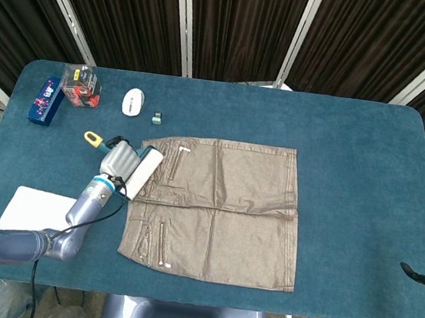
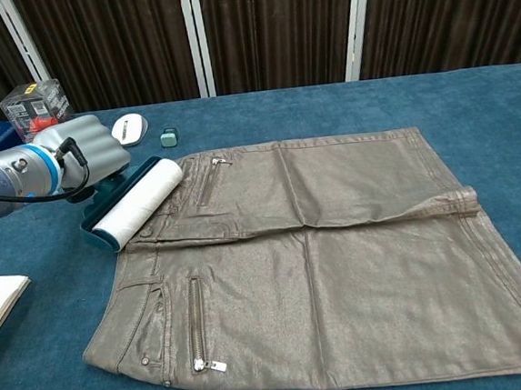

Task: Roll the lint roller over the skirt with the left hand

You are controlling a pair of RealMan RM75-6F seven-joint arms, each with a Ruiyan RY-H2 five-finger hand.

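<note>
A brown leather-look skirt (image 1: 222,207) (image 2: 339,252) lies flat in the middle of the blue table. My left hand (image 1: 118,160) (image 2: 83,154) grips a lint roller (image 1: 142,172) (image 2: 138,204) with a white roll, teal frame and yellow-tipped handle (image 1: 91,139). The roll sits at the skirt's left waistband edge, partly over the table. Two spread dark fingers of my right hand (image 1: 423,276) show at the head view's right edge.
At the back left stand a blue box (image 1: 46,99), a clear box with red items (image 1: 80,85) (image 2: 37,103), a white mouse (image 1: 132,102) (image 2: 128,129) and a small teal object (image 1: 157,118) (image 2: 170,137). A white pad (image 1: 39,211) lies at the front left.
</note>
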